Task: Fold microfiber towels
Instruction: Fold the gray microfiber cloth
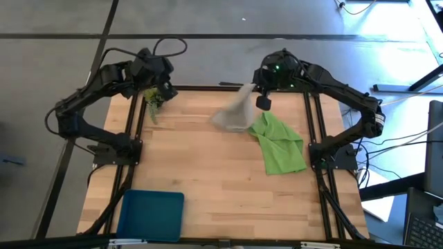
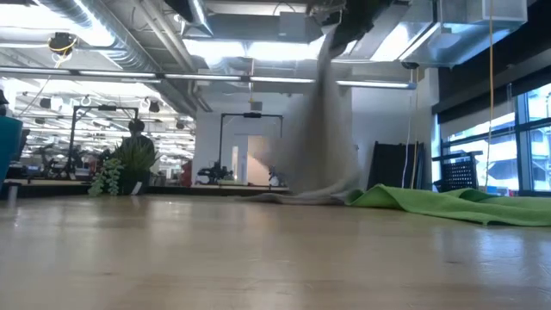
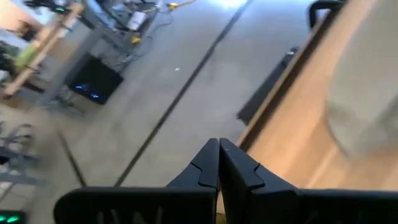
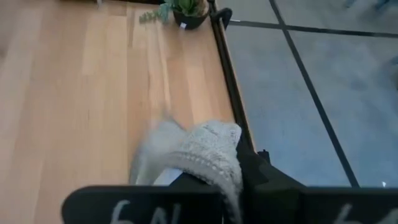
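The light grey microfiber towel [image 1: 235,114] hangs from my right gripper [image 1: 250,90], which is shut on it above the table's far middle. In the low view the grey towel [image 2: 331,112] drops like a curtain. The lime green towel [image 1: 280,144] lies crumpled on the table just right of it, its left edge beside the grey towel's lower end. My left gripper [image 3: 219,155] is shut on nothing, raised over the table's far left corner near the plant [image 1: 154,97]. My right gripper pinches a bunched, hemmed edge of the grey towel [image 4: 211,149] between its two fingers, and the cloth drapes over them and hides their tips. The fingers slant downward. The towel hangs below them, and its lower end [image 2: 306,195] rests on the table.
A small potted green plant [image 4: 183,7] stands at the far left corner. A blue tray [image 1: 151,214] lies at the near left. Black frame rails [image 1: 315,117] run along the table's left and right sides. Bare wood lies between tray and towels.
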